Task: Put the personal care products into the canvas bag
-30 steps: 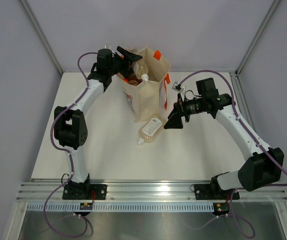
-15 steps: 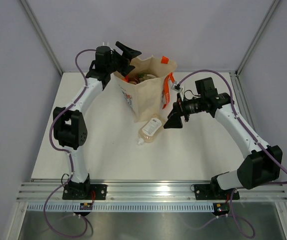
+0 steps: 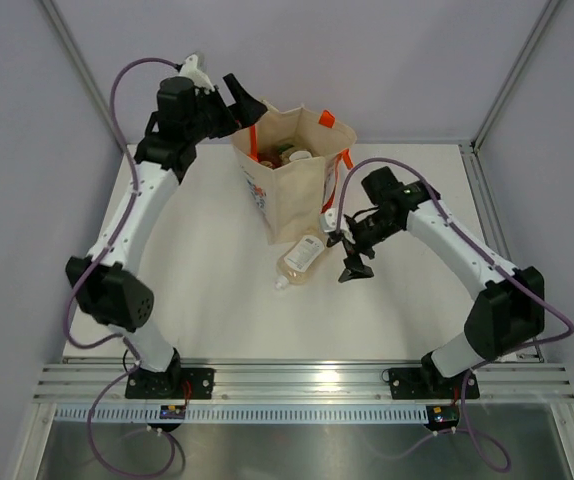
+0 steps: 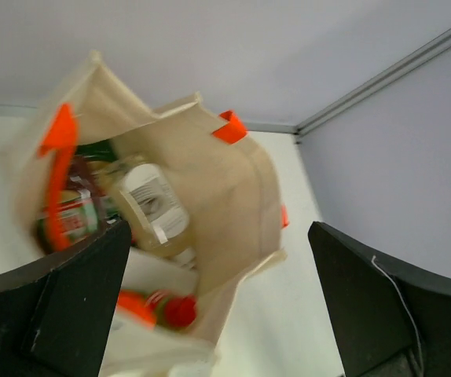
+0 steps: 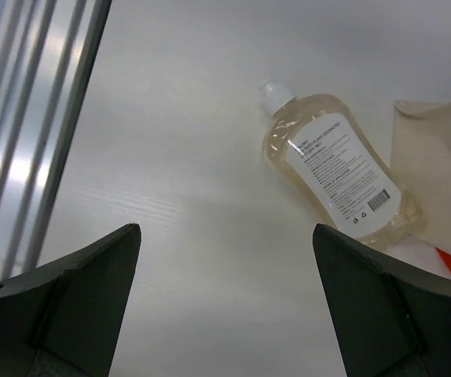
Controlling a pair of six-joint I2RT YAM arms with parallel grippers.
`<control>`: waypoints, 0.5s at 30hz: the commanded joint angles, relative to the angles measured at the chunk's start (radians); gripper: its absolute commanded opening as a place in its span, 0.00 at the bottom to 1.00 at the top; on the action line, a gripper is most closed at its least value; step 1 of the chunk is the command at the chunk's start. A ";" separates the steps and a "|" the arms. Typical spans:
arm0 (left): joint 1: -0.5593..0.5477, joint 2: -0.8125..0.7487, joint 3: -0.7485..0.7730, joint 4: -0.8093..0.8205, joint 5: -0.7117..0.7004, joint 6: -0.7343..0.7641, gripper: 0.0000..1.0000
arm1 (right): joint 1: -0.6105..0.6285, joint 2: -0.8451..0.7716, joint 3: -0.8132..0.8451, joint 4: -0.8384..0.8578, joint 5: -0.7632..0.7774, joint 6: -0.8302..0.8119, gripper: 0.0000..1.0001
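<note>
Reaching for the peach bottle (image 5: 334, 171), which is lying flat on the table (image 5: 170, 220) in the upper right of the right wrist view, cap pointing up-frame and base just beside the foot of the canvas bag (image 3: 292, 190). Holding the right fingers (image 5: 68, 306) spread wide with nothing between them. Probably best: shifting toward the upper right until straddling the bottle's middle across its narrow width, then lowering and closing without snagging the cloth. Holding the left fingers (image 4: 60, 306), likewise wide and empty, above the bag's open mouth, with the other bottles (image 4: 151, 204) lying inside.
</note>
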 commanded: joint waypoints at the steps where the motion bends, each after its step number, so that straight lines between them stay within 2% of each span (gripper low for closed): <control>1: -0.002 -0.354 -0.252 -0.087 -0.213 0.405 0.99 | 0.083 0.108 0.052 -0.078 0.215 -0.379 1.00; 3: 0.001 -0.480 -0.403 -0.075 -0.317 0.427 0.99 | 0.108 0.161 0.070 -0.021 0.249 -0.384 1.00; 4: 0.009 -0.599 -0.544 -0.073 -0.339 0.416 0.99 | 0.134 0.183 0.090 0.023 0.284 -0.376 1.00; 7: 0.016 -0.802 -0.761 -0.102 -0.359 0.360 0.99 | 0.174 0.279 0.161 0.091 0.353 -0.330 0.99; 10: 0.020 -0.924 -0.881 -0.165 -0.353 0.271 0.99 | 0.186 0.373 0.250 0.114 0.387 -0.278 0.99; 15: 0.021 -1.178 -1.111 -0.227 -0.364 0.111 0.99 | 0.218 0.471 0.291 0.136 0.478 -0.269 1.00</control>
